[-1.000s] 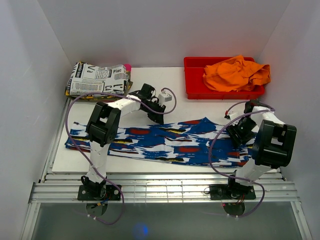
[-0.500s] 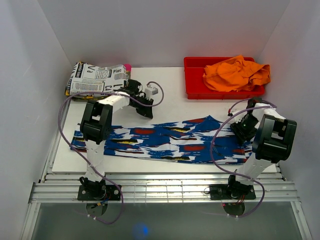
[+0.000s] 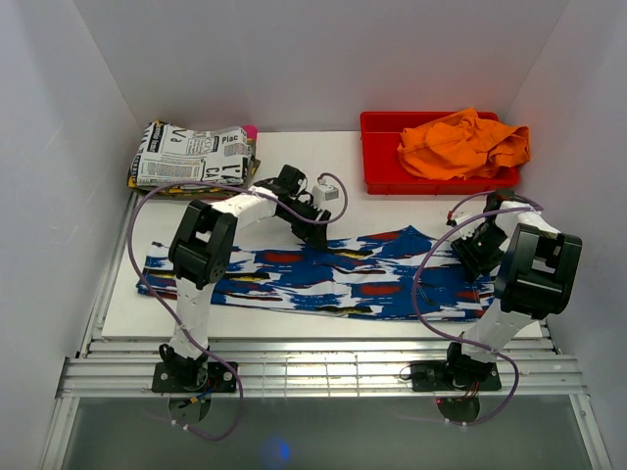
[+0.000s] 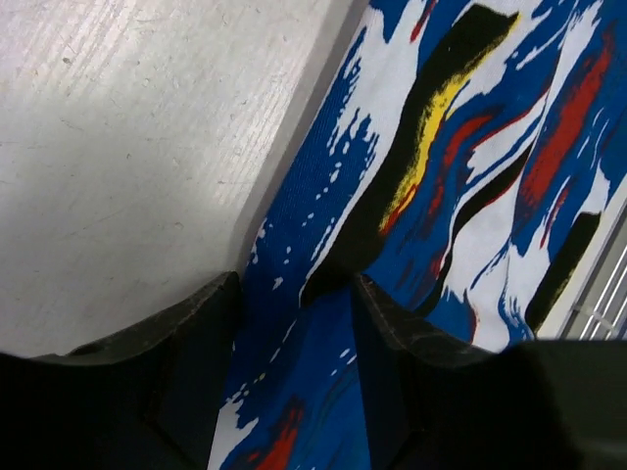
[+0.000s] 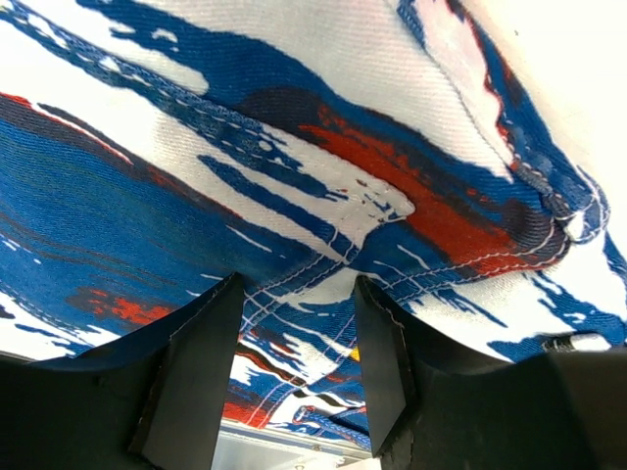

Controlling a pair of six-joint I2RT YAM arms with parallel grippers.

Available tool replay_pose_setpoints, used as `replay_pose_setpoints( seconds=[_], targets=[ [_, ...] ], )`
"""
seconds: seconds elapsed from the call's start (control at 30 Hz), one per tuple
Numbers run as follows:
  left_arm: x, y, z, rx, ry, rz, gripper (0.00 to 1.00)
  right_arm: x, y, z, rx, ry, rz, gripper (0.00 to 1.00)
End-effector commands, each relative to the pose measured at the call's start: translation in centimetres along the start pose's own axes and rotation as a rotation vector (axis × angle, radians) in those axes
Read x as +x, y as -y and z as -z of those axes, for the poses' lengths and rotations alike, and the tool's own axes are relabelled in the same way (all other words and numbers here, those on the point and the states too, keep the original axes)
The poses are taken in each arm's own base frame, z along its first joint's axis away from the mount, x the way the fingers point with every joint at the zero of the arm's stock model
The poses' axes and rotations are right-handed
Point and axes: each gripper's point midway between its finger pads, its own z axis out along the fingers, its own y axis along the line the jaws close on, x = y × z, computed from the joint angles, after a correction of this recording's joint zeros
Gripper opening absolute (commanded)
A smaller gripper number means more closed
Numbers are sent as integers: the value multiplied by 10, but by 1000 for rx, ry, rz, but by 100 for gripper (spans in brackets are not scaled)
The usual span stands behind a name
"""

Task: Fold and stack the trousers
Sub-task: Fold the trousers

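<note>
The trousers [image 3: 362,279], royal blue with white streaks and red, black and yellow patches, lie spread lengthwise across the near half of the white table. My left gripper [image 3: 315,231] is low at their far edge near the middle. In the left wrist view it [image 4: 294,294] is open, and a blue fold of the trousers [image 4: 470,176] runs between the fingers. My right gripper [image 3: 478,252] is over the trousers' right end. In the right wrist view it [image 5: 299,294] is open just above the stitched cloth [image 5: 196,196].
A folded newspaper-print cloth [image 3: 191,154] sits at the back left corner. A red bin [image 3: 436,178] at the back right holds a crumpled orange cloth [image 3: 465,142]. Metal rails [image 3: 323,372] run along the near edge, and white walls close in on both sides.
My left gripper swung left off the cloth, then came back to the trousers' far edge with its jaws wider. The trousers shifted slightly on the table. The right gripper moved a little farther back.
</note>
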Motion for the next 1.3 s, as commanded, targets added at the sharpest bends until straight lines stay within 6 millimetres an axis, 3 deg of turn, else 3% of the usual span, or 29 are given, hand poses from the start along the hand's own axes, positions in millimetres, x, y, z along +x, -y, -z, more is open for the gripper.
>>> replay_pose_setpoints(
  seconds=[0.0, 0.1, 0.13, 0.27, 0.43, 0.63, 0.7, 0.73, 0.8, 0.83, 0.87, 0.9, 1.0, 1.03, 1.07, 1.1, 1.13, 1.17, 1.23, 1.27],
  targets=[
    [12, -3, -7, -13, -37, 2, 60, -5, 1, 3, 3, 34, 10, 54],
    [33, -5, -9, -39, -89, -7, 37, -4, 2, 3, 10, 26, 13, 53],
    [38, -7, -9, -54, -103, -9, 25, -4, 4, 3, 16, 23, 13, 53],
    [59, -27, 2, -140, -142, 21, 1, -4, 8, 4, 27, 23, 28, 52],
    [69, -68, 30, -266, -130, 94, 0, -6, 10, 6, 38, 29, 49, 50],
    [67, -86, 47, -317, -126, 79, 0, -20, 4, 13, 1, 70, 44, 49],
    [59, -86, 49, -318, -114, 79, 12, -25, -7, 21, -39, 94, 52, 54],
    [49, -82, 53, -314, -92, 82, 31, -34, -17, 33, -82, 145, 55, 63],
    [36, -77, 62, -312, -52, 81, 48, -46, -24, 49, -114, 206, 61, 72],
    [28, -73, 69, -303, -25, 74, 76, -52, -27, 58, -128, 239, 58, 75],
    [12, -65, 86, -303, 33, 69, 82, -60, -24, 72, -109, 272, 57, 78],
    [5, -62, 96, -308, 64, 70, 98, -58, -26, 78, -119, 271, 54, 79],
    [-10, -59, 149, -347, 159, 121, 98, -54, -23, 89, -90, 272, 47, 83],
    [-3, -58, 163, -348, 158, 157, 98, -48, -18, 88, -74, 264, 29, 86],
    [7, -73, 189, -381, 184, 222, 98, -41, -13, 87, -61, 245, 13, 92],
    [13, -73, 210, -397, 206, 232, 98, -31, -5, 84, -58, 237, -33, 94],
    [29, -74, 224, -402, 191, 268, 98, -25, 0, 82, -57, 231, -64, 96],
    [50, -93, 257, -460, 222, 330, 98, -19, 7, 80, -53, 226, -95, 98],
    [79, -96, 289, -535, 238, 347, 98, -1, 24, 75, -61, 210, -200, 98],
    [102, -106, 316, -592, 271, 399, 98, 4, 29, 69, -73, 201, -232, 98]
  ],
)
